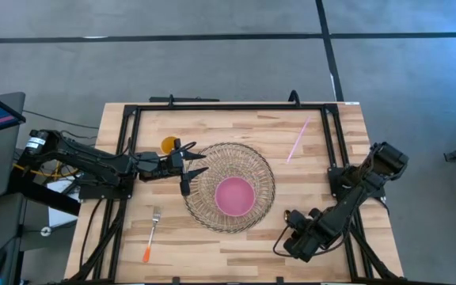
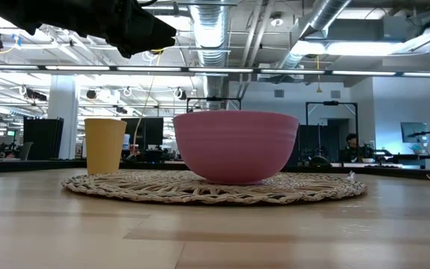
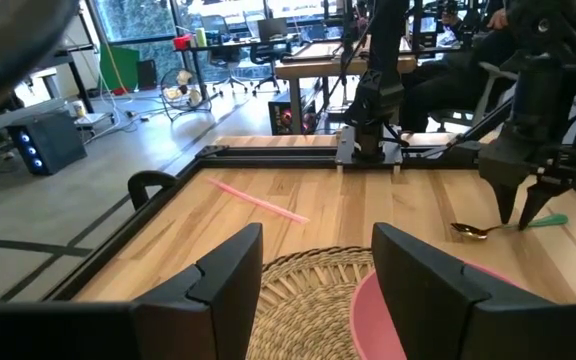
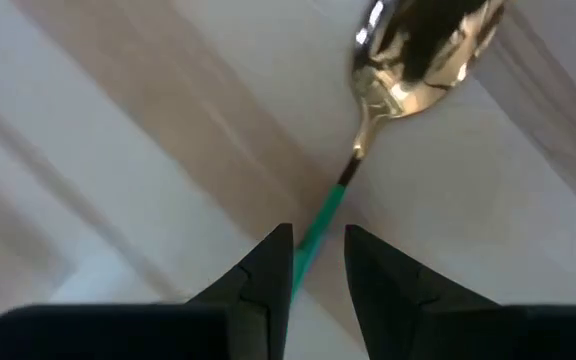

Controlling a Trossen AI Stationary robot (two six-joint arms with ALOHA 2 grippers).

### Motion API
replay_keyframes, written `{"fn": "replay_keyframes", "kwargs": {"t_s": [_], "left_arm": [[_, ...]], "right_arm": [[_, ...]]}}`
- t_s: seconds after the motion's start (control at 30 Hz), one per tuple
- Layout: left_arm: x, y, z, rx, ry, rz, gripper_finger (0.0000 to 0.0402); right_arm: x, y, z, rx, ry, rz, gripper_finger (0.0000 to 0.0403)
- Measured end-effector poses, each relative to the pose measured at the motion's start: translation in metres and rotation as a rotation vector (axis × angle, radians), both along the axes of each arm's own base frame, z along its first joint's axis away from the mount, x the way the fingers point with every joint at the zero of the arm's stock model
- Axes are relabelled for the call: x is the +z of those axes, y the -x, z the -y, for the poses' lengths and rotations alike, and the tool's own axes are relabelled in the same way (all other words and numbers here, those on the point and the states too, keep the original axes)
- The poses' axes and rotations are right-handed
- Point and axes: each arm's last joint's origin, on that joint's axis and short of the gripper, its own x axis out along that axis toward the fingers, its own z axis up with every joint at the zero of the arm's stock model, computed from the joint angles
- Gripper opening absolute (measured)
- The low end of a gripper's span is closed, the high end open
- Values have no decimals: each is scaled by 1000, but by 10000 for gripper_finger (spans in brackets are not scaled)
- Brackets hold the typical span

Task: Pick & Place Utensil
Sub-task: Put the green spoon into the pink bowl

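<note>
The right claw [image 4: 316,262] is hanging just over the near right part of the pale wooden worktop [image 1: 323,245], its two fingers slightly parted around the green handle of one gold-bowled spoon [image 4: 400,90] that is lying flat on the wood. In the middle, one pink ribbed bowl [image 1: 234,195] is sitting on one round woven wicker mat [image 1: 260,166]. The left claw [image 1: 188,164] is hovering open at the mat's left rim. One orange-handled metal fork [image 1: 151,234] is lying at near left. Farther back are standing one yellow cup [image 1: 169,145] and lying one pink straw [image 1: 297,140].
</note>
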Motion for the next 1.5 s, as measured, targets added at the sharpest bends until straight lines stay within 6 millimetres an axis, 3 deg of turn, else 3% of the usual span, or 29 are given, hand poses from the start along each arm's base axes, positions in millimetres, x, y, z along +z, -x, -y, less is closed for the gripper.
{"fn": "replay_keyframes", "kwargs": {"t_s": [0.3,0.57,0.77,0.97,1.2,1.5], "left_arm": [[1,0,0,0,1,6,191],[1,0,0,1,2,6,191],[1,0,0,1,2,7,191],[1,0,0,0,2,7,191],[1,0,0,0,1,8,191],[1,0,0,0,2,8,191]], "right_arm": [[-8,-6,3,-22,22,-25,84],[-8,-10,7,40,22,-54,10],[0,-18,7,53,15,-93,21],[19,-32,7,137,-12,-61,7],[51,-61,12,267,-45,24,6],[90,-100,41,470,-158,59,13]]}}
